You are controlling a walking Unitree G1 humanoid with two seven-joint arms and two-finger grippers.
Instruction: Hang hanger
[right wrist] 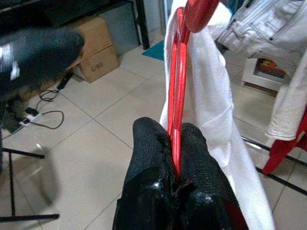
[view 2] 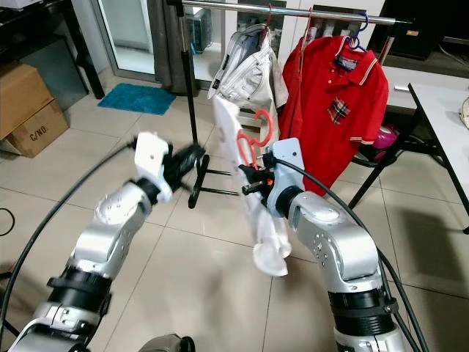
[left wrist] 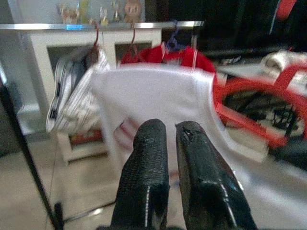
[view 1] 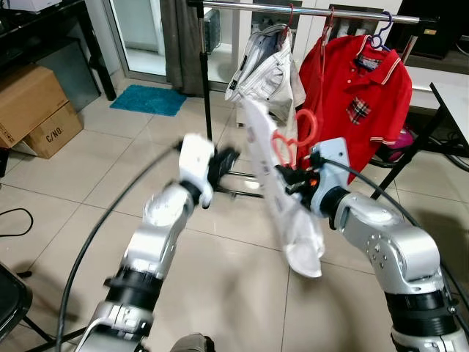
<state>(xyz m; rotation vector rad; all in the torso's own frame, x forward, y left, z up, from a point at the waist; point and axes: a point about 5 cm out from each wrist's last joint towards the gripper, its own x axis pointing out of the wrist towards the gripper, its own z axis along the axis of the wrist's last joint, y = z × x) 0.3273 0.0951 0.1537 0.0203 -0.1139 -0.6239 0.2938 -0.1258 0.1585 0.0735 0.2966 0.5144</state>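
Observation:
A red hanger point(view 1: 287, 144) carrying a white shirt point(view 1: 289, 213) is held up in front of me, below the metal clothes rail point(view 1: 315, 11). My right gripper point(right wrist: 173, 139) is shut on the red hanger's point(right wrist: 178, 81) lower bar, with the white shirt point(right wrist: 216, 110) draped beside it. My left gripper point(view 1: 227, 159) is raised just left of the shirt, its fingers point(left wrist: 153, 158) shut on nothing, pointing at the white shirt point(left wrist: 153, 96).
On the rail hang a red polo shirt point(view 1: 359, 95) on a blue hanger and a pale garment point(view 1: 267, 66) on a red one. The rack's upright pole point(view 1: 206, 81) stands left of them. Cardboard boxes point(view 1: 33, 110) sit far left, a table edge point(view 1: 451, 103) right.

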